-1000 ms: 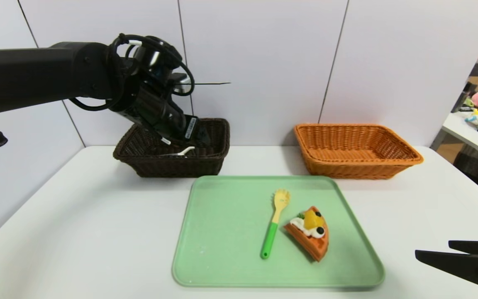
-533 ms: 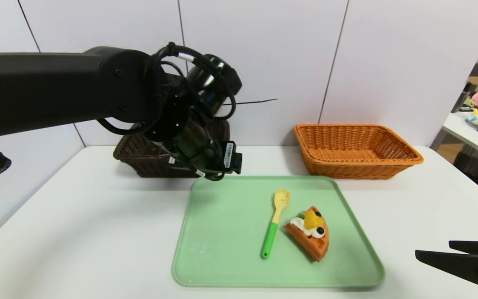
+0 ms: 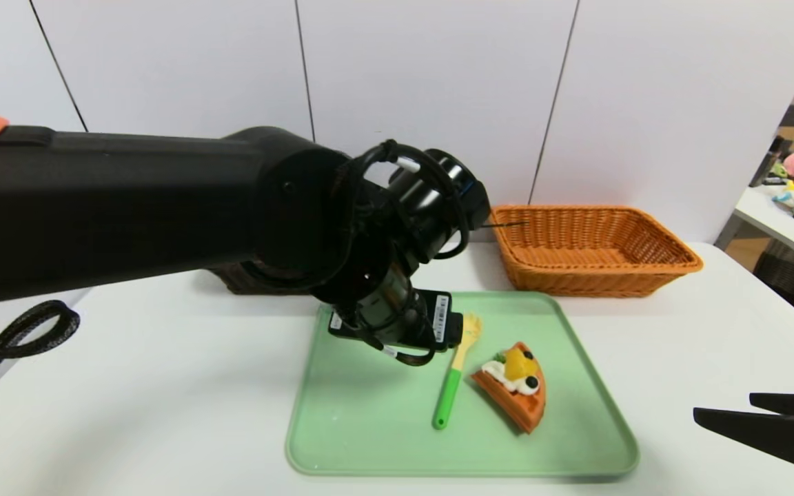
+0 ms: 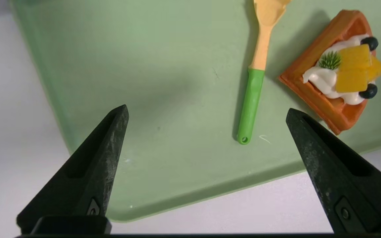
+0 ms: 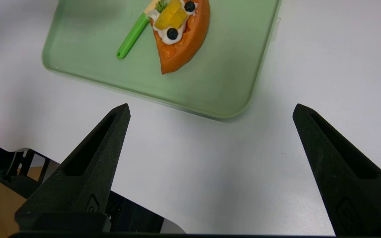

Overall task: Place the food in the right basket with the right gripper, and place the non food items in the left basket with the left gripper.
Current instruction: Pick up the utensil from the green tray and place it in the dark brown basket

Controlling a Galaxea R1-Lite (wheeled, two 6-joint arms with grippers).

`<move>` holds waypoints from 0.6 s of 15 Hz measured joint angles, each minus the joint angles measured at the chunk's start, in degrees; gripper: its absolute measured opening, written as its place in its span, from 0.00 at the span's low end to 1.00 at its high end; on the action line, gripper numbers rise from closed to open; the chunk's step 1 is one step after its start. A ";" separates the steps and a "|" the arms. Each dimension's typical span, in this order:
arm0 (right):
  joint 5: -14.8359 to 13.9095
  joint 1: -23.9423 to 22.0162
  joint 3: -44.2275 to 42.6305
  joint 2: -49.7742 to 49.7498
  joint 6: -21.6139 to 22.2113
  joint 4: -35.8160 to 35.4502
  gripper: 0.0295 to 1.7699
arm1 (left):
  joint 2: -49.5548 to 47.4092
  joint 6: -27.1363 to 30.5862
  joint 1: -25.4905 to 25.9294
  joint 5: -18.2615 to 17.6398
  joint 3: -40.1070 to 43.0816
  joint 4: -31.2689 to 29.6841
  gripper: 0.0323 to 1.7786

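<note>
Hovering over the green tray (image 3: 369, 451), my left end effector (image 4: 207, 112) has its fingers spread apart; the green-handled spork (image 3: 449, 396) lies at its one o'clock, beside the waffle (image 3: 517, 389). My right end effector (image 5: 212, 107), also spread, waits at four o'clock.

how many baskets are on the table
2: the orange basket behind the tray's right part, and the dark basket behind the left arm, mostly hidden; more could be hidden there.
</note>
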 joint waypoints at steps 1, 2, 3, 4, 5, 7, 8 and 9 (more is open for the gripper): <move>-0.06 0.00 0.00 -0.11 0.01 0.02 0.96 | 0.72 0.11 -0.91 0.00 0.01 -0.02 0.95; -0.11 0.00 0.00 -0.22 0.04 0.05 0.96 | 1.50 0.44 -1.83 0.11 0.06 -0.06 0.95; -0.09 0.00 0.00 -0.30 0.11 0.05 0.96 | 2.24 0.94 -2.46 0.13 0.06 -0.30 0.95; -0.09 0.00 0.00 -0.37 0.12 0.05 0.96 | 3.01 2.06 -2.88 0.16 -0.05 -0.39 0.95; -0.09 0.00 0.00 -0.44 0.12 0.02 0.96 | 3.72 3.02 -3.12 0.22 -0.22 -0.48 0.95; -0.11 -0.02 0.00 -0.45 0.11 0.00 0.96 | 5.13 3.11 -3.58 0.49 -0.40 -0.59 0.95; -0.11 -0.02 0.00 -0.48 0.12 0.00 0.96 | 5.81 3.05 -3.64 0.52 -0.44 -0.63 0.95; -0.09 -0.02 0.00 -0.48 0.12 -0.02 0.96 | 6.40 3.02 -3.64 0.79 -0.51 -0.69 0.95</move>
